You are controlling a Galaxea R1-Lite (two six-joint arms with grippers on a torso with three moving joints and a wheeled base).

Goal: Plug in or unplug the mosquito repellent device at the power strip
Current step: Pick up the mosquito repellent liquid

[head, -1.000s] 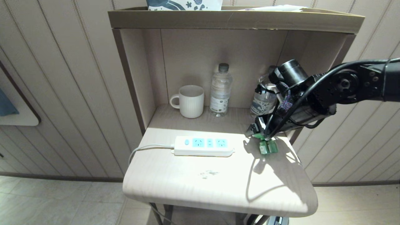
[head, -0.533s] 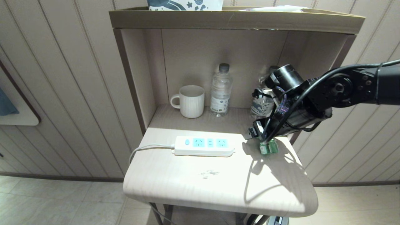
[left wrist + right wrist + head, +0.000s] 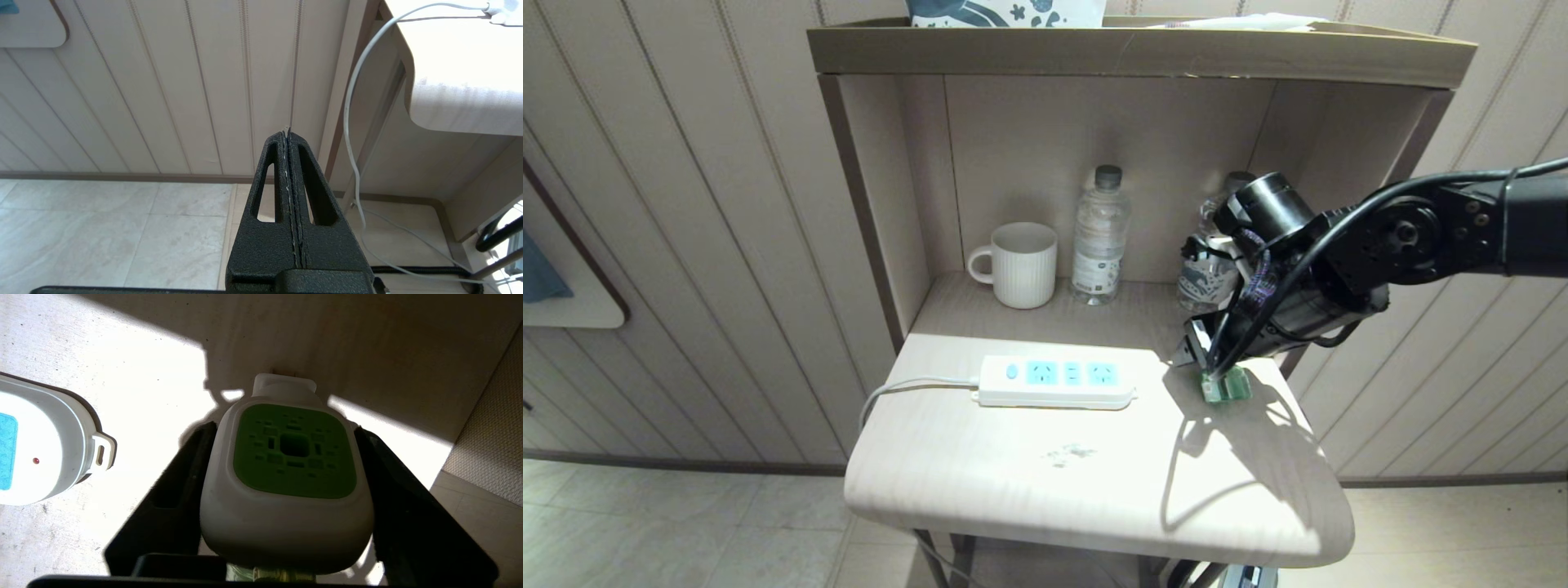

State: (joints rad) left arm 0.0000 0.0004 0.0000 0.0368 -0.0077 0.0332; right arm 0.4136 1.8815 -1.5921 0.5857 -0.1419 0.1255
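- The right gripper (image 3: 286, 473) sits low over the right rear part of the light wooden tabletop (image 3: 1029, 482), its arm coming in from about 3 o'clock in the head view.
- Its two black fingers (image 3: 171, 486) flank the mosquito repellent device (image 3: 286, 482), one against each side of the white-and-green head; the right wrist view shows them right at its flanks, so the tool appears clamped on the device.
- The device lies on the tabletop with its green vented face toward the wrist camera and a white tab at its far end; in the head view only its translucent green bottle end (image 3: 1227, 385) peeks out below the gripper.
- The power strip (image 3: 1055, 382) lies flat at the table's centre, at roughly 9 o'clock from the device and clearly apart from it, none of its light-blue sockets occupied.
- Its white cord (image 3: 907, 385) leaves the end at 9 o'clock and drops over the table edge.
- In the right wrist view the rounded end of the strip (image 3: 53, 457), with a hanging slot and a small red dot, lies near the device without touching it.
- On the shelf behind, at about 12 o'clock from the strip, stand a ribbed white mug (image 3: 1019, 265) and a clear water bottle (image 3: 1099, 237); a second bottle (image 3: 1207, 269) is partly hidden behind the right arm.
- The left gripper (image 3: 288, 139) hangs beside the table, pointing at the panelled wall and tiled floor, its fingers pressed together on nothing.
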